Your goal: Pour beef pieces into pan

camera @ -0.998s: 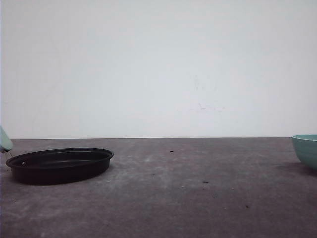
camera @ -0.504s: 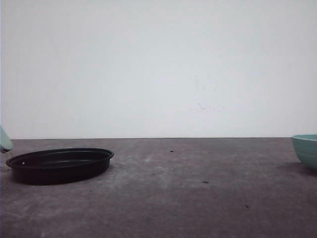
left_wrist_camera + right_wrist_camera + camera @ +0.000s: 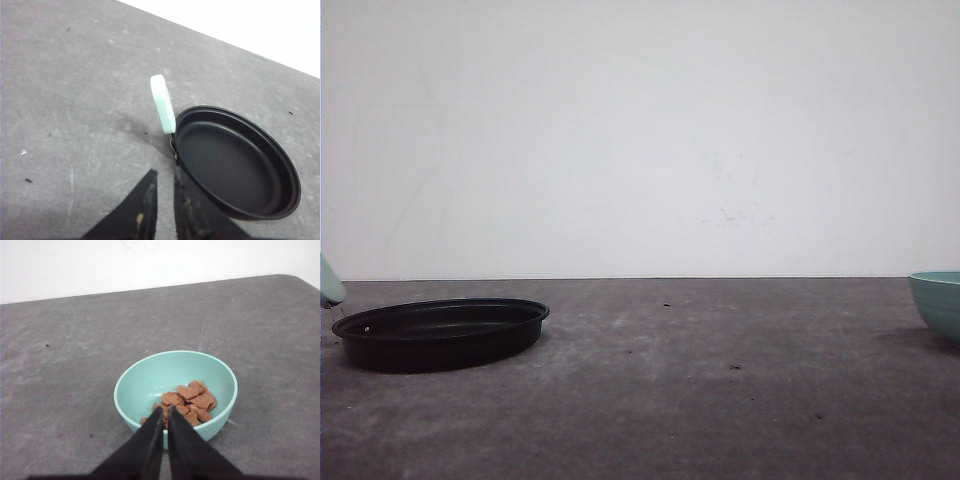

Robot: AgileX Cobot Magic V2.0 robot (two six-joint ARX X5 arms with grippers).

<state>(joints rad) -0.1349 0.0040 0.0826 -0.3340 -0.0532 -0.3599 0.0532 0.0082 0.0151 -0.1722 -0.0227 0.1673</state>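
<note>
Right fingers [image 3: 165, 432] first: two dark blades pressed nearly together, only a hairline slit between them, nothing gripped, tips hanging just above the near rim of the teal bowl [image 3: 150, 380]. Inside that bowl sit the beef pieces [image 3: 187, 400], a small heap of flat, lobed, orange-brown chunks piled against the near wall toward four o'clock, the rest of the pale interior bare. In the front view the bowl [image 3: 938, 298] is at the three o'clock edge of the grey table [image 3: 700, 390], cut off by the frame.

Over to the left fingers [image 3: 162, 200]: dark, scuffed with yellowish marks, a narrow gap between them, holding nothing. They hover just beside the pan [image 3: 235, 162], close to where its thin metal stem meets the rim. The pan is wide, shallow, black, with nothing in it. Its mint-green handle [image 3: 163, 102] angles up and away from the rim, casting a soft shadow on the table.

In the front view the pan [image 3: 440, 332] sits at about eight o'clock, flat on the table, well apart from the bowl.
</note>
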